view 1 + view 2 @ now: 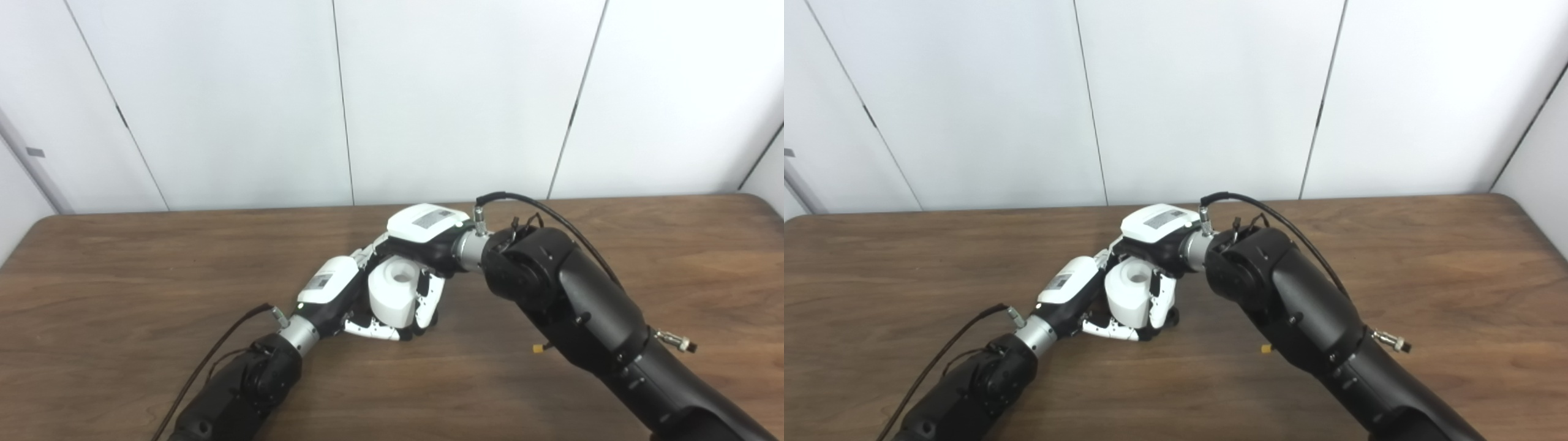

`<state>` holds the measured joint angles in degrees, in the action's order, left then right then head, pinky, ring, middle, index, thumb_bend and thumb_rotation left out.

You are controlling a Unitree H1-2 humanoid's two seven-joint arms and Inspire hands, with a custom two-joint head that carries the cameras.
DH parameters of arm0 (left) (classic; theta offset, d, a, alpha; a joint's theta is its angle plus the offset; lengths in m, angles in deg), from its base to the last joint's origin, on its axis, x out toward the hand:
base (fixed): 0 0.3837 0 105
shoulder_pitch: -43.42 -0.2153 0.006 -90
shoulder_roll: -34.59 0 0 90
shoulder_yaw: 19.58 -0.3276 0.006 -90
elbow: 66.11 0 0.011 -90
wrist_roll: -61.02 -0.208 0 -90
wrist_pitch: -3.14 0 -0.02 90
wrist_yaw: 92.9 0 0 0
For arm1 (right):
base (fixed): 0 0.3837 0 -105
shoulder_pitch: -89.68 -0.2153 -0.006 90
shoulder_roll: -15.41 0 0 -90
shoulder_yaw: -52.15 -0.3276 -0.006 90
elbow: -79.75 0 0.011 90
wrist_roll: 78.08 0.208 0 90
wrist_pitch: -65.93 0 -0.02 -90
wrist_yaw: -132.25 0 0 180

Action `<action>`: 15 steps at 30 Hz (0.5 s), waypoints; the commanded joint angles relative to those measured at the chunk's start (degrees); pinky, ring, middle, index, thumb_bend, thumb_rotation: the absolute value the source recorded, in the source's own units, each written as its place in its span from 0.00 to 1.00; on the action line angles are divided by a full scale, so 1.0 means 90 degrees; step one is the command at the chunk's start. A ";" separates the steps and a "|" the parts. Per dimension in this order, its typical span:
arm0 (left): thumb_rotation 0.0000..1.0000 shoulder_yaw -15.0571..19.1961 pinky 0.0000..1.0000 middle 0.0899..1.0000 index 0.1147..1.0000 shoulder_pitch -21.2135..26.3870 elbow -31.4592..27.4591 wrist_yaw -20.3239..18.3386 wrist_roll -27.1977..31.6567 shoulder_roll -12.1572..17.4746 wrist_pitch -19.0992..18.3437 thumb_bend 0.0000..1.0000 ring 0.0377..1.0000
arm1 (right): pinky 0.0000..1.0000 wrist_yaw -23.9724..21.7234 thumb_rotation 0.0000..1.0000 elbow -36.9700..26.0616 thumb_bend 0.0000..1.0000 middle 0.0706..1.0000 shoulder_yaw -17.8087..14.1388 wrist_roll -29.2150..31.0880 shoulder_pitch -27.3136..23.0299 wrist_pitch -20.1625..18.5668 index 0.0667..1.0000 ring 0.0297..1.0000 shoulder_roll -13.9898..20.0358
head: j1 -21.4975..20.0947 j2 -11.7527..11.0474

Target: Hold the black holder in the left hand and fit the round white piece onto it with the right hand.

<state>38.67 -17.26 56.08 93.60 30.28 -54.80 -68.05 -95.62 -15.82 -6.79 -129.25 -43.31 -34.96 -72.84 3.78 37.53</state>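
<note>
Left eye view: both hands met at centre frame, low over the brown wooden desk (pixel 122 275). Round white piece (pixel 395 297) upright between them, a short cylinder with a hole in its top face, just left of and below the right hand (pixel 422 236). Right hand's white fingers (pixel 429 300) down along the piece's right side, touching it, with the palm arched over its upper right edge; grasping the white piece. Left hand (pixel 334 294) pressed against the piece's left side, fingers (pixel 373 331) curled under and around its base toward lower centre. Black holder (pixel 432 320) only glimpsed as a dark bit at the piece's lower right foot, mostly hidden by the fingers and the piece; left fingers closed around that base region, but whether they grip the holder itself cannot be told. Seating of piece on holder not discernible. Same arrangement in right eye view, shifted left of centre. White panelled wall (pixel 429 92) across the upper frame.
</note>
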 commanded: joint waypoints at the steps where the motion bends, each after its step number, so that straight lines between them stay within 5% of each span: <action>1: 0.07 -0.0381 1.00 0.95 0.41 -0.0559 0.0296 -0.0590 -0.0369 -0.0149 -0.0230 0.52 1.00 | 0.63 0.0192 0.24 -0.0209 0.95 0.86 -0.0157 0.0007 -0.0267 0.0060 0.96 0.77 -0.0030 | 0.0003 0.0004; 15: 0.07 -0.0360 1.00 0.94 0.41 -0.0519 0.0444 -0.0535 -0.0348 -0.0140 -0.0124 0.52 1.00 | 0.58 -0.0365 0.26 -0.0907 1.00 0.91 -0.0637 0.0149 -0.0790 -0.0181 1.00 0.79 0.0194 | -0.0060 0.0005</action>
<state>38.69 -17.25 56.15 93.60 30.28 -54.77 -67.97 -98.59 -21.66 -10.93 -128.42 -46.91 -35.86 -72.04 3.16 37.53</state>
